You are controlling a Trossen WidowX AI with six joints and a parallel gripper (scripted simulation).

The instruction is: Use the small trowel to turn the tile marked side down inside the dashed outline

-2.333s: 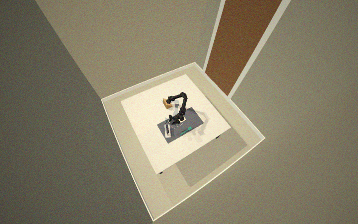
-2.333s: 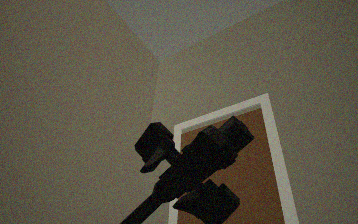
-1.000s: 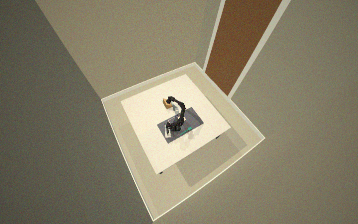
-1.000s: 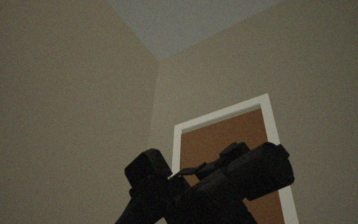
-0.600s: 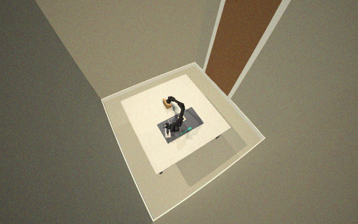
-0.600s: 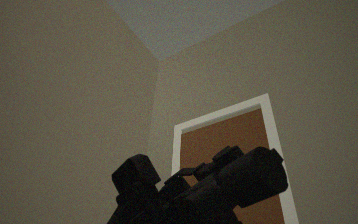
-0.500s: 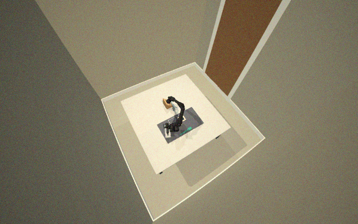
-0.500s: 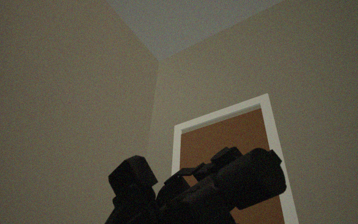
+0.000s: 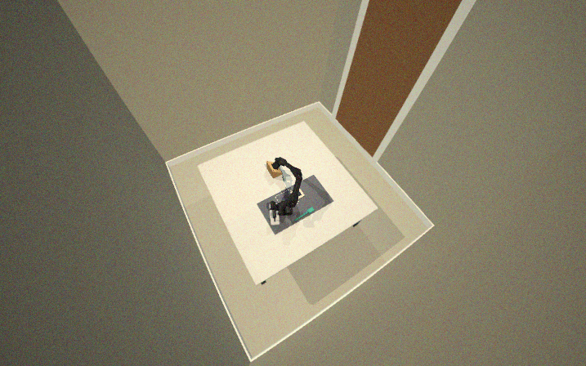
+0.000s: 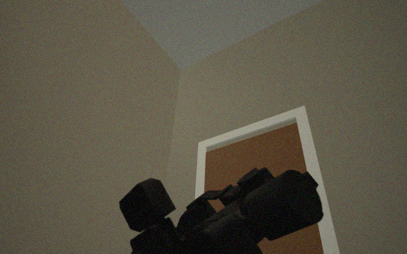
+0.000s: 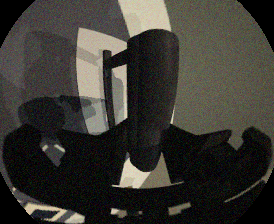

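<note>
The small trowel (image 9: 275,222) (image 11: 155,82), a pale flat plate with a black round handle, is on the left part of the dark mat (image 9: 321,193). My gripper (image 9: 272,207) (image 11: 142,120) is shut on its handle; in the wrist view a dark finger meets each side of the handle's near end. The tile (image 9: 301,195), cream with a dark mark showing, lies near the middle of the mat, partly hidden by the arm. The dashed outline (image 9: 277,198) is beside it to the left, also partly covered by the arm. The exterior view shows only dark arm parts.
A teal tool (image 9: 304,213) lies along the mat's front edge. An orange block (image 9: 271,170) is on the white table (image 9: 235,181) beyond the mat, by the raised arm joint. A pale bluish shape (image 9: 286,176) shows beside the arm.
</note>
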